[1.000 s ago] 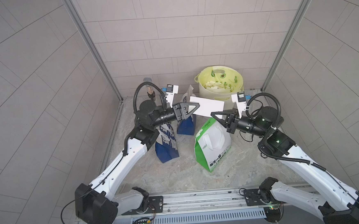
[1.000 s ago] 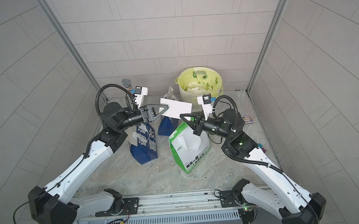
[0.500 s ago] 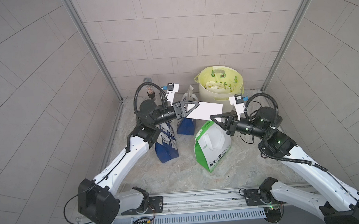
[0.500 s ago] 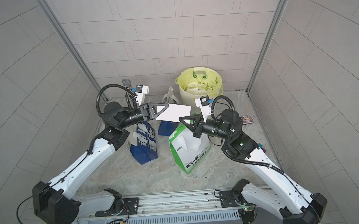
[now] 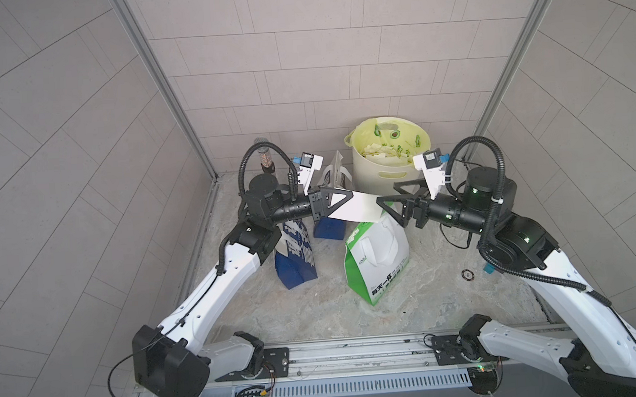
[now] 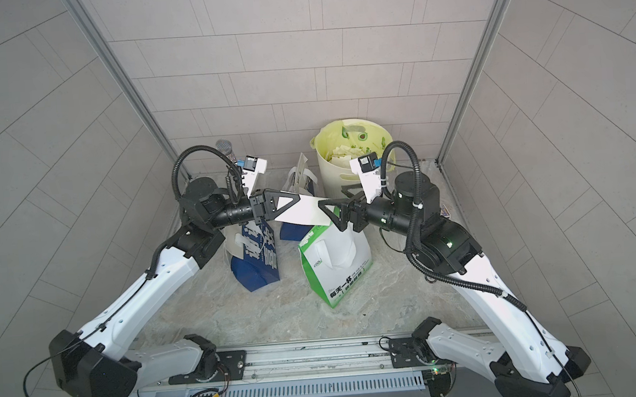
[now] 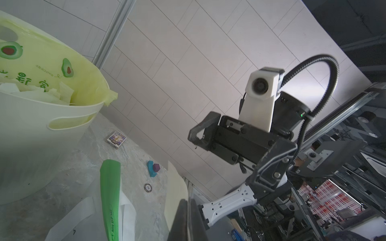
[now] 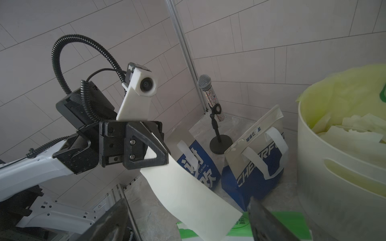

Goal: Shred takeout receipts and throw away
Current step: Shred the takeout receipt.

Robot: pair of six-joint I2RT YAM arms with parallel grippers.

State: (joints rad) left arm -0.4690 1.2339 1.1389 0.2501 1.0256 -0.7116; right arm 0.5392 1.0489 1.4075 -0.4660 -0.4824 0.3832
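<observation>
A white takeout receipt (image 5: pixel 359 210) (image 6: pixel 302 211) hangs in the air above the green-and-white bag (image 5: pixel 377 264). My left gripper (image 5: pixel 341 205) (image 6: pixel 294 204) is shut on one end of it; in the left wrist view the jaws (image 7: pixel 189 208) are pressed together with the slip (image 7: pixel 176 192) beside them. My right gripper (image 5: pixel 386 194) (image 6: pixel 331 195) faces it and stands open. In the right wrist view the receipt's (image 8: pixel 188 192) free end lies between the spread fingers (image 8: pixel 108 221), touching neither.
A cream bin (image 5: pixel 390 172) with a yellow-green liner holds paper scraps at the back. Two blue bags (image 5: pixel 294 261) (image 5: pixel 329 227) stand left of the green one. A microphone on a stand (image 5: pixel 267 161) is in the back left corner. A chip (image 5: pixel 467 274) lies on the floor at the right.
My left gripper closed on the receipt's end. My right gripper, shut on the other end before, opened and let go. The slip now hangs from the left gripper alone.
</observation>
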